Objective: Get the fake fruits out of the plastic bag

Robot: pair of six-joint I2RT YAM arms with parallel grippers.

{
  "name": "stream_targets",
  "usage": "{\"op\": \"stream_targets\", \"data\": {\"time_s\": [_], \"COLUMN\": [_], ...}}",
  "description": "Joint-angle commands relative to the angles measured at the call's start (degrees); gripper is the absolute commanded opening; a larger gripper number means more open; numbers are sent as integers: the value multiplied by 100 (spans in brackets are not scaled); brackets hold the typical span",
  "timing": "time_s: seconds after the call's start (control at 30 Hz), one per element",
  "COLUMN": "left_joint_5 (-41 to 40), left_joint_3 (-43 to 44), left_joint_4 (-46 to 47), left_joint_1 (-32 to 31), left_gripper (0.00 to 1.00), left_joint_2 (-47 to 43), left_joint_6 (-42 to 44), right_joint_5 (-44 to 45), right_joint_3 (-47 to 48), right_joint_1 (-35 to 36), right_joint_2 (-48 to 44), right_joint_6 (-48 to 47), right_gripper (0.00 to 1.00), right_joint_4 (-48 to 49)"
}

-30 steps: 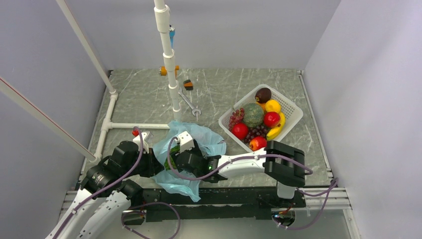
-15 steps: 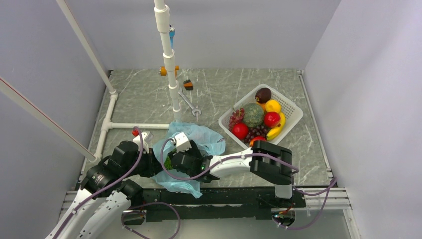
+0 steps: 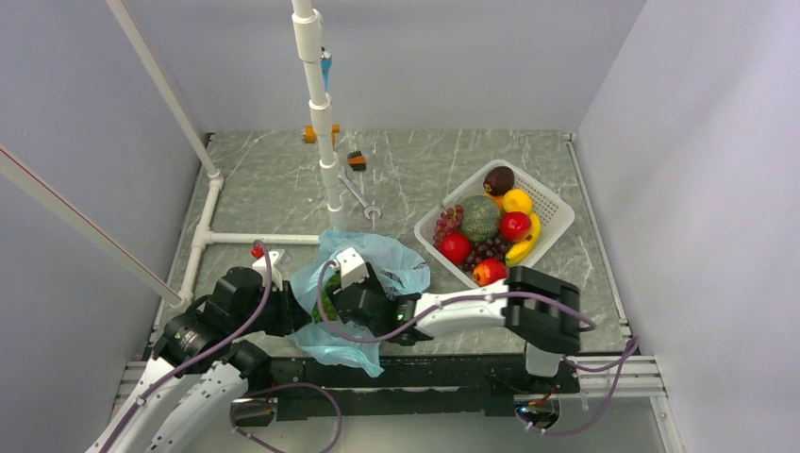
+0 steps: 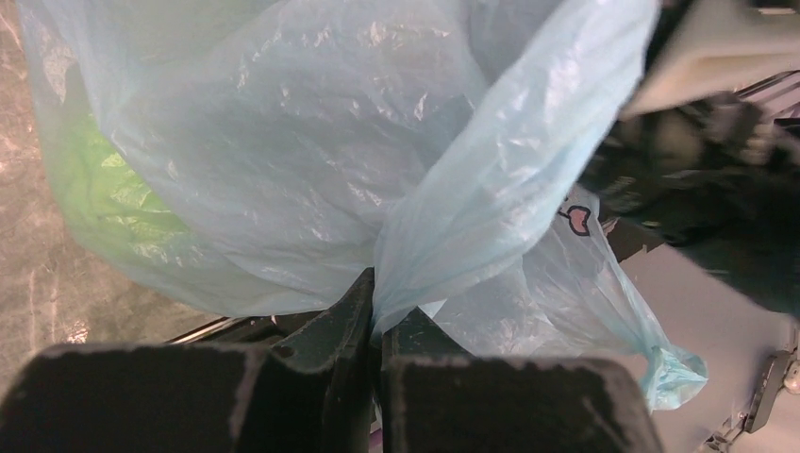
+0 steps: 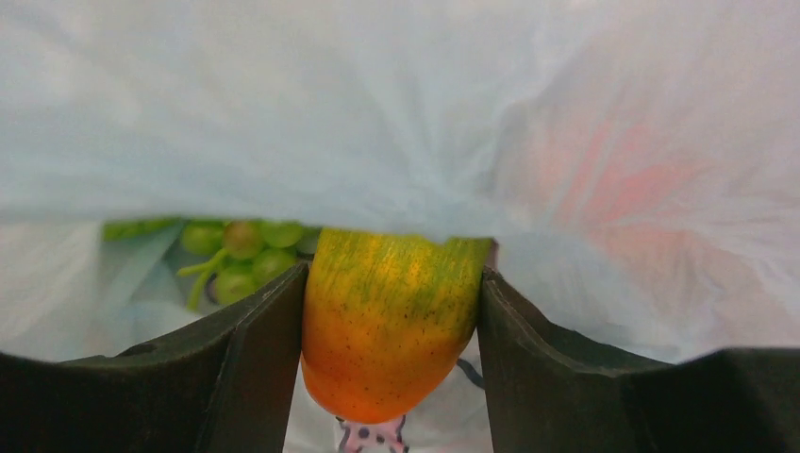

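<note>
1. While the plastic bag (image 3: pixel 377 269) lay on the table (image 3: pixel 425 170) near its front edge, beside the white basket (image 3: pixel 558 215), the left gripper (image 4: pixel 375 316) was clamped on a gathered fold of the bag film, jaws almost together.
2. The right gripper (image 5: pixel 389 293) was inside the bag, its fingers pressed against both sides of the orange-green mango (image 5: pixel 387 330), which filled the gap between them.
3. A green grape bunch (image 5: pixel 236 253) lay deeper in the bag, beyond the mango.
4. A lime-green mass (image 4: pixel 104 189) showed through the film in the left wrist view; its identity could not be determined.
</note>
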Motion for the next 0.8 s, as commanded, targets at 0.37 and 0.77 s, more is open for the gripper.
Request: {"op": "stream_targets", "data": {"time_s": [0.37, 0.77], "left_joint_5": [84, 118], "left_joint_3": [1, -2], "left_joint_4": [185, 203], "left_joint_1": [23, 18], "left_gripper": [10, 10], "left_joint_2": [7, -4], "left_joint_6": [99, 120], "right_joint_5": [-3701, -5374], "right_joint_3": [-890, -860], "right_joint_1": [-501, -523], "right_joint_2": [-2100, -3536], "right_joint_6": [-491, -1369], "right_gripper": [9, 0], "right_joint_4": [456, -290]}}
